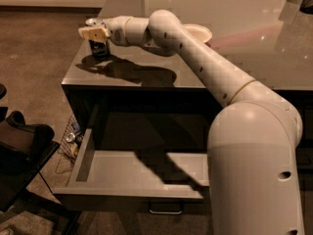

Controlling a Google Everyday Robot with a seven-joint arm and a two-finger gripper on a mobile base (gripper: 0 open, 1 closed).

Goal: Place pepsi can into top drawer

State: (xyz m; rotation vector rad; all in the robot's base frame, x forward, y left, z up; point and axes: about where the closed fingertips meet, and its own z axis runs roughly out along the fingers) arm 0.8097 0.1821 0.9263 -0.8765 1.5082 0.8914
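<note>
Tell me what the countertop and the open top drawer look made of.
Countertop: glossy, glass-like or polished laminate; it reflects lights. Top drawer: matte grey, likely painted metal or laminate. The gripper is at the pepsi can by the countertop's left edge.

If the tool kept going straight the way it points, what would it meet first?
The tool sits over the pepsi can at the counter's corner, pointing picture-left. The way looks free past the counter edge, above the carpet, though depth is unclear.

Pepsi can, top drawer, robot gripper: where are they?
pepsi can [100, 50]: camera view, its dark side.
top drawer [132, 169]: camera view, bare floor.
gripper [92, 33]: camera view, its tip, right above the can.
</note>
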